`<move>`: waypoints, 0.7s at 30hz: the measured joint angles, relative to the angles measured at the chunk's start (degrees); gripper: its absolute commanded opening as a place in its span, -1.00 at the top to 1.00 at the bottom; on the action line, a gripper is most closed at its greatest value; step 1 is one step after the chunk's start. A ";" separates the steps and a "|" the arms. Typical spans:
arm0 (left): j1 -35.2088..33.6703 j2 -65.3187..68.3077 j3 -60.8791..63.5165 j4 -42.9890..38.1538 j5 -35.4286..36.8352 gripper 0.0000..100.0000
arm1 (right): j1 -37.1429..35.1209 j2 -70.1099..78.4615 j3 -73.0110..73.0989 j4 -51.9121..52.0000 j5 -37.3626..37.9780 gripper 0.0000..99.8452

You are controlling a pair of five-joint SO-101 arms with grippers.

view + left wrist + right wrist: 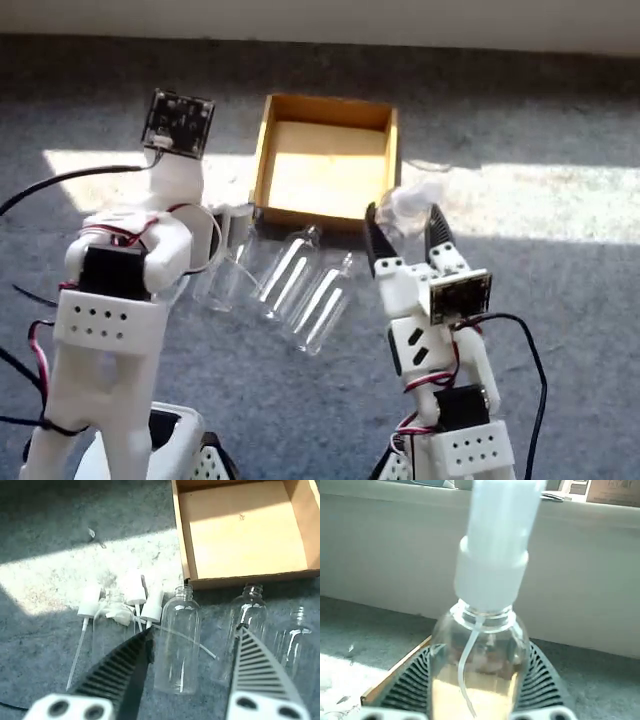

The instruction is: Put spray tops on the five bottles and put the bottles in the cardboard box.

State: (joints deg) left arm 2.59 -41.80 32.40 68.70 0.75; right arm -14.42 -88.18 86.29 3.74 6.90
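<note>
My right gripper [405, 232] is shut on a clear bottle [480, 650] that stands upright and carries a white spray top [495, 555]. It sits at the near right corner of the cardboard box [262, 160]. My left gripper [194, 630] hangs open over several bare bottles lying on the carpet in front of the box [182, 545]. One bottle [177, 645] lies between its fingers, and two more [245, 620] [297, 630] lie beside it. Loose spray tops [90, 602] [152, 605] rest across another bottle [112, 630].
The floor is grey carpet with a sunlit band across it. The box's inside [325, 165] holds nothing. A black cable [525, 340] trails from the right arm. A pale wall runs along the far side.
</note>
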 measured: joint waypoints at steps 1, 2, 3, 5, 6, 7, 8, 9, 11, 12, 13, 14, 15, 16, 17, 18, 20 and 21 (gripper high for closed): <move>0.00 0.00 2.73 -0.88 0.00 0.51 | 0.26 4.84 -2.64 -2.37 0.00 0.99; 0.00 0.00 5.36 -2.37 0.00 0.51 | 0.53 9.93 -5.71 -4.84 0.00 0.99; 0.00 0.00 7.82 -3.96 0.00 0.51 | 0.79 15.47 -9.23 -7.12 0.00 0.99; 0.00 0.00 12.22 -7.12 0.00 0.51 | 1.23 27.08 -16.70 -11.34 0.00 0.99; 0.00 0.00 14.15 -8.44 -0.35 0.51 | 1.32 33.05 -20.57 -13.27 0.00 0.99; -0.62 0.00 15.91 -9.67 -1.14 0.51 | 1.32 38.86 -24.70 -14.68 0.00 0.99; -1.49 0.00 17.41 -10.81 -2.20 0.51 | 1.23 44.66 -29.10 -15.65 0.00 0.99; -2.55 0.00 18.73 -12.13 -3.08 0.51 | 1.14 50.55 -33.23 -16.26 0.00 0.99; -4.84 0.00 22.24 -15.12 -4.57 0.51 | 1.14 61.98 -42.29 -16.79 0.00 0.99; -6.07 0.00 24.09 -16.70 -5.27 0.51 | 1.14 67.87 -46.95 -17.05 0.00 0.99; -7.21 0.00 25.76 -18.64 -5.89 0.51 | 1.14 73.58 -51.69 -17.05 0.00 0.99; -8.18 0.00 27.52 -20.84 -6.24 0.51 | 1.14 79.12 -56.44 -17.14 0.00 0.99; -8.97 0.00 29.27 -23.03 -6.33 0.51 | 1.23 84.66 -61.27 -17.14 0.00 0.99; -9.41 0.00 30.77 -25.23 -6.51 0.51 | 1.23 90.02 -66.20 -16.97 0.00 0.99; -9.49 0.00 31.47 -26.81 -6.68 0.51 | 1.14 95.12 -71.12 -15.91 0.00 0.99; -9.67 0.00 31.65 -27.87 -6.77 0.51 | 1.14 99.87 -75.87 -14.15 0.00 0.99; -9.85 0.00 32.18 -28.84 -6.86 0.51 | 1.14 108.75 -85.63 -9.76 0.00 0.99; -9.85 0.00 32.18 -29.01 -6.86 0.51 | 1.14 112.97 -90.55 -8.00 0.00 0.99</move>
State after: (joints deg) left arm -7.25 -41.80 64.57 39.69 -6.11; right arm -13.27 24.79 -4.26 -4.26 6.90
